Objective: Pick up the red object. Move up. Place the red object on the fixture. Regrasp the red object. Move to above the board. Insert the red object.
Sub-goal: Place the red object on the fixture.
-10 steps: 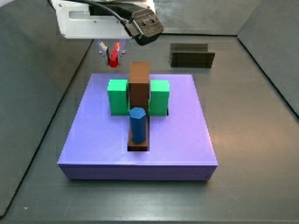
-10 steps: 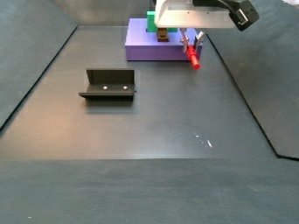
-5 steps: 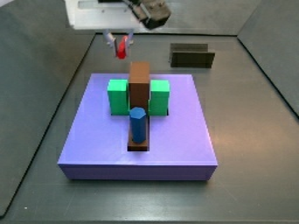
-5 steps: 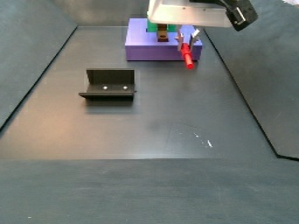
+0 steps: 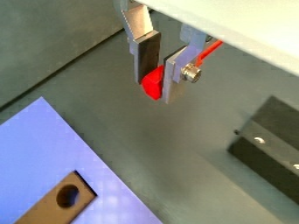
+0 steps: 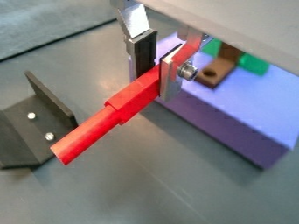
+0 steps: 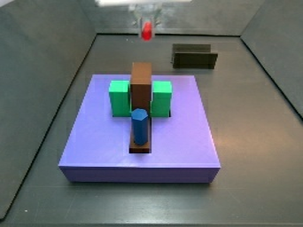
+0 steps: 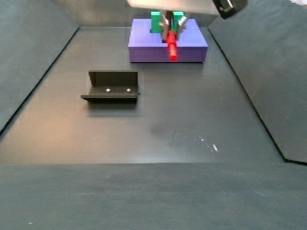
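My gripper [image 5: 159,80] is shut on the red object [image 6: 103,127], a thin red stick that juts out sideways from between the fingers [image 6: 142,54]. In both side views the gripper [image 7: 148,16] is at the top edge, holding the red object [image 7: 147,33] high in the air [image 8: 173,45]. The purple board [image 7: 178,146] lies below and to one side; it also shows in a wrist view [image 5: 35,149]. The dark fixture [image 7: 194,57] stands on the floor apart from the board [image 8: 111,86] and is empty.
On the board stand green blocks [image 7: 120,97], a brown bar [image 7: 141,82] and a blue peg [image 7: 138,126]. The brown bar's hole shows in a wrist view [image 5: 66,196]. Grey walls enclose the dark floor [image 8: 156,135].
The gripper has risen with the red object and shifted sideways, from beside the board's far corner towards its centre line. The board and fixture have not moved.
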Controlling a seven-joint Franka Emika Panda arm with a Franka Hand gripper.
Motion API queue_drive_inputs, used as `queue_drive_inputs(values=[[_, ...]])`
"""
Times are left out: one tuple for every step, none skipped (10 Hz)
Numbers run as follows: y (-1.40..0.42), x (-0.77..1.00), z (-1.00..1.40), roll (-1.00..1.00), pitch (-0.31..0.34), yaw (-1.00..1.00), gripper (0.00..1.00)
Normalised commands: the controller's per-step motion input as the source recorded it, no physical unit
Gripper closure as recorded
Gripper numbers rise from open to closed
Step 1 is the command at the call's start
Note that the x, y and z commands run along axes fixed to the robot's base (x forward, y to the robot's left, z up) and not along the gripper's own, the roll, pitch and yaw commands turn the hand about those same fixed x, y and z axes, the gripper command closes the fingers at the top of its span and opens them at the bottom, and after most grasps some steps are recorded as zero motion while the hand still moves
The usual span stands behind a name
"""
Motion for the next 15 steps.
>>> queue_drive_inputs(values=[[0.13,0.53,0.49,-0.51,0.451,0.15,1.0],[0.07,0.55,0.47,-0.51,0.494,0.15,1.0],[0.09,0.57,0.42,-0.67,0.383,0.08,1.0],[0.06,0.57,0.39,-0.66,0.314,0.0,1.0],[0.13,0.59,0.35,-0.72,0.351,0.0,1.0],[0.26,0.4,0.33,-0.86,0.143,0.05,1.0],[0.36,0.31,0.16,-0.99,0.0,0.1,1.0],[0.31,0.43,0.14,-1.0,0.02,0.07,1.0],[0.34,0.35,0.06,-1.0,0.0,0.06,1.0],[0.29,0.16,-0.02,-0.81,-0.163,0.0,1.0],[0.15,0.08,-0.16,-0.27,0.0,0.0,1.0],[0.04,0.04,-0.17,-0.01,0.0,0.0,1.0],[0.0,0.09,-0.28,0.0,-0.069,0.0,1.0],[-0.02,0.52,-0.37,-0.03,-0.197,-0.05,1.0],[0.0,0.72,-0.4,-0.06,-0.166,-0.12,1.0]])
